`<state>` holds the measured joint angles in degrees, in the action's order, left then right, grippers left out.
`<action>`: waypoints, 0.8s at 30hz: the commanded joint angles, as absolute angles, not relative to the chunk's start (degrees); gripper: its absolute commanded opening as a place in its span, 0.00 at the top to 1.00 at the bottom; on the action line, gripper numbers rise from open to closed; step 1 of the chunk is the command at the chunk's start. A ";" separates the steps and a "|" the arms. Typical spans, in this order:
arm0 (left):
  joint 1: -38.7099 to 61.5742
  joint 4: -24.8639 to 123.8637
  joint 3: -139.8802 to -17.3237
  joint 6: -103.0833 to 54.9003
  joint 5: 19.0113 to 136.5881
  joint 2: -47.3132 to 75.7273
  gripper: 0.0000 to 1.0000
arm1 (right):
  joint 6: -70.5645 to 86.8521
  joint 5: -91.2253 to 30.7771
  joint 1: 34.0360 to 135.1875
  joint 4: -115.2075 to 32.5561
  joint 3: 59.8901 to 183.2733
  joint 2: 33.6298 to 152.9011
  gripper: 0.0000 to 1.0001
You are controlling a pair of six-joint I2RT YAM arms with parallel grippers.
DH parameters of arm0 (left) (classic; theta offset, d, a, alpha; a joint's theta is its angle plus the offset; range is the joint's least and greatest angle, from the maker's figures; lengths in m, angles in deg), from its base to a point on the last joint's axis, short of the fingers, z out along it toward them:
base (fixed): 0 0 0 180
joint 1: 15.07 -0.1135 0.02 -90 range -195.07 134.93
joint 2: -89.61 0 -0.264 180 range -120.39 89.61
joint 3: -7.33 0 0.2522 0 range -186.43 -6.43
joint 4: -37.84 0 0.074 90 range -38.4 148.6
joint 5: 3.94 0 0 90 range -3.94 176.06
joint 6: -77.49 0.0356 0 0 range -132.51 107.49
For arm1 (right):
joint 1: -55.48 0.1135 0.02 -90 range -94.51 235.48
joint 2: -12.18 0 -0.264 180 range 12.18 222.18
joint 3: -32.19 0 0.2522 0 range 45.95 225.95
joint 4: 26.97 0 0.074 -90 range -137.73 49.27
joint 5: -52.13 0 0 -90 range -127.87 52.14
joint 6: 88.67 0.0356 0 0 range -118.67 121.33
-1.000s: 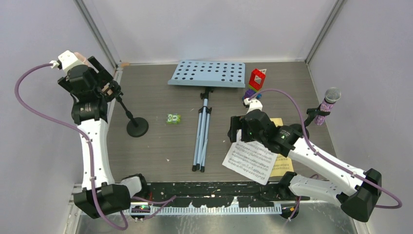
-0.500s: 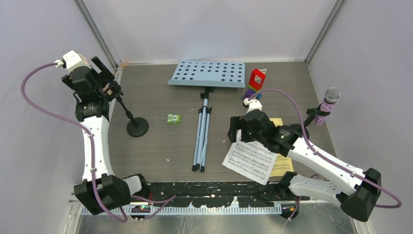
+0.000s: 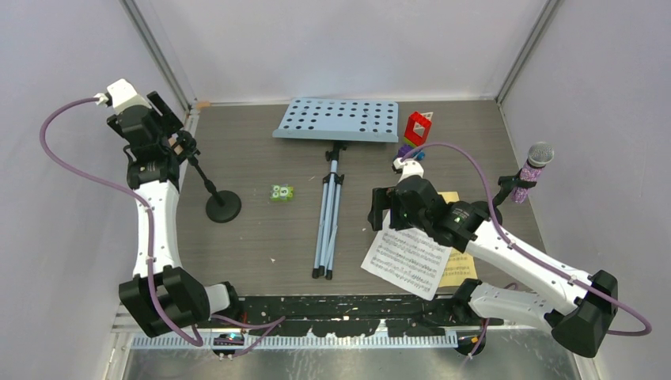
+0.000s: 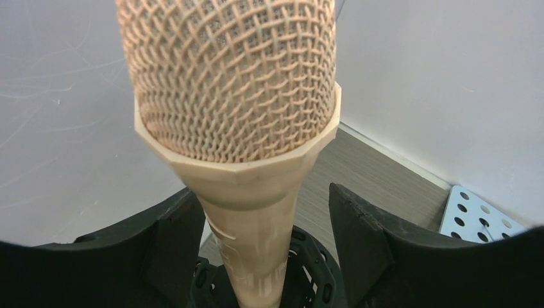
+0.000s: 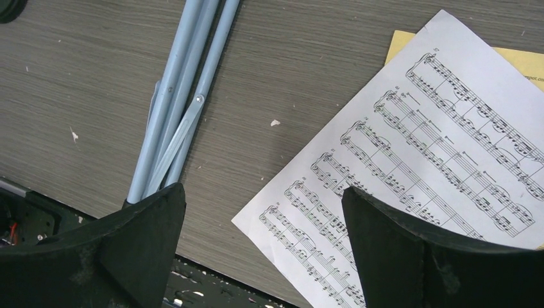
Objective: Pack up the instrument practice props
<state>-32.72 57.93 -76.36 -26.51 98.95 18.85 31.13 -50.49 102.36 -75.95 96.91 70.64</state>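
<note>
Mic-grab step, looks like: the peach mic (image 4: 237,83) at the table's (image 3: 261,237) 10 o'clock is flanked by the left gripper (image 4: 263,196), jaws apart and not clamped yet, so a squeeze-and-lift is called for, while the right gripper (image 5: 263,199) is held wide apart over the sheet (image 5: 436,147) at 5 o'clock.

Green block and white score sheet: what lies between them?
The music rack's folded pale-blue tripod legs lie between the small green block and the white score sheet, seen in the top external view.
</note>
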 commanded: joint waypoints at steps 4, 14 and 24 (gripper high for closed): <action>-33.21 52.59 -77.04 -25.41 99.42 18.82 0.34 | 31.36 -49.31 102.24 -74.65 98.18 70.39 0.04; -33.18 52.58 -77.71 -25.26 99.07 20.22 0.59 | 32.01 -48.14 102.24 -74.74 98.15 69.75 0.04; -33.23 51.87 -77.28 -23.47 98.28 25.34 0.87 | 32.72 -47.68 102.24 -75.53 97.66 68.46 0.04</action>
